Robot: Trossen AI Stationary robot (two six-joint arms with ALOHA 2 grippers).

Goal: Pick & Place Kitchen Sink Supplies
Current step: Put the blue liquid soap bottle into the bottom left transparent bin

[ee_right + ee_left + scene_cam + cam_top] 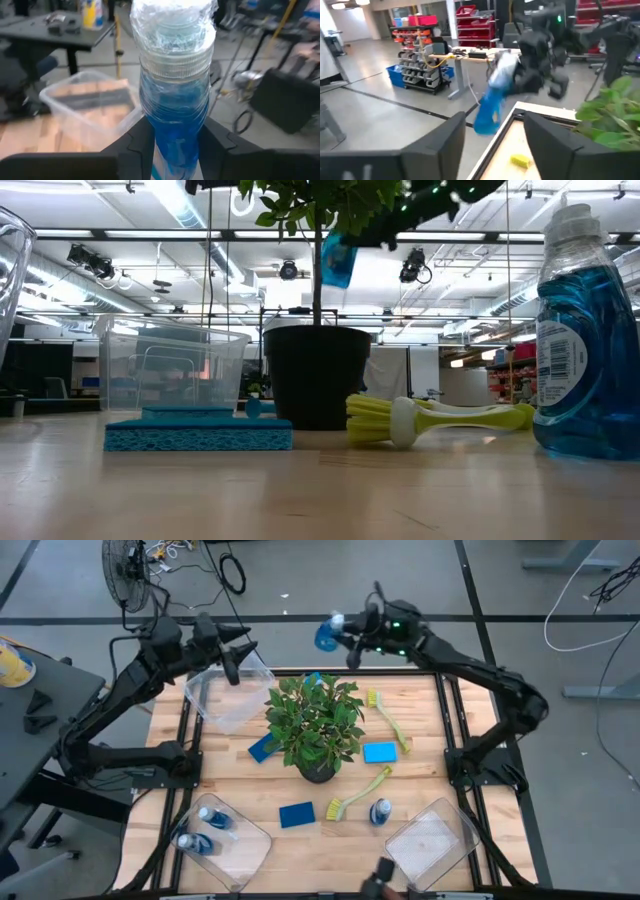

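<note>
Above the table's top edge in the high view, a blue bottle hangs clamped in the right gripper, tilted with its cap up. The left gripper is parted and empty over the clear bin at upper left. The right wrist view alone shows the fingers pinching the bottle's body below its cap.
</note>
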